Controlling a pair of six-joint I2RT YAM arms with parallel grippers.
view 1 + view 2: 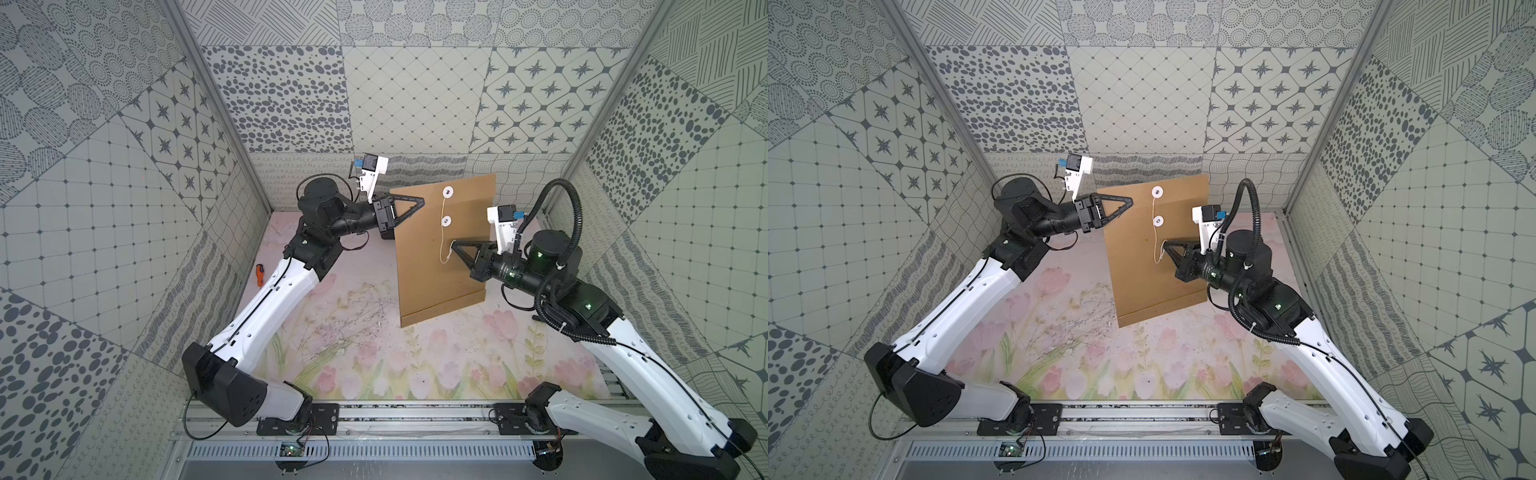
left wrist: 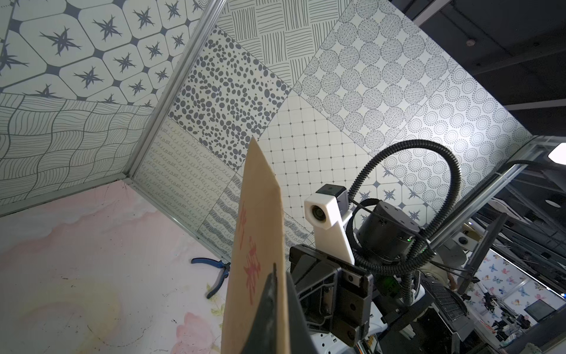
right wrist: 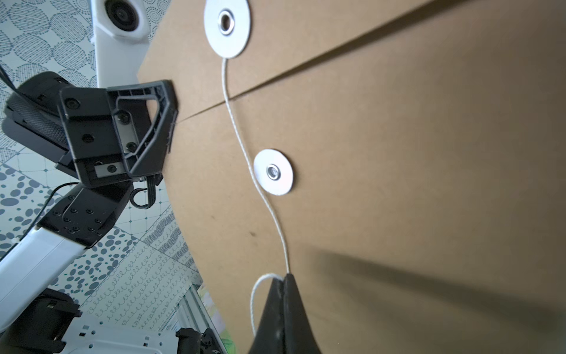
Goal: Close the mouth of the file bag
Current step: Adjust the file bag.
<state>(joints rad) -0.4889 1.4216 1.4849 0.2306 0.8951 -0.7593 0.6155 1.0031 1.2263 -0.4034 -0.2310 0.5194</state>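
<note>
The brown file bag (image 1: 440, 270) is held up in the air above the flowered mat, leaning, in both top views. Its mouth (image 1: 469, 191) is the upper end, with the flap folded down against the body. One white button (image 3: 227, 26) sits on the flap and another white button (image 3: 273, 171) on the body. My left gripper (image 1: 422, 201) is shut on the bag's left edge at the flap line, and the bag (image 2: 260, 220) shows edge-on between its fingers (image 2: 269, 294). My right gripper (image 3: 284, 277) is shut on the thin white string (image 3: 242, 144), which runs down from the flap button past the lower one.
An orange-handled tool (image 1: 259, 275) lies by the left wall. Blue-handled pliers (image 2: 217, 272) lie on the mat behind the bag. Patterned walls (image 1: 124, 208) close in at the left, back and right. A metal rail (image 1: 415, 415) with both arm bases runs along the front.
</note>
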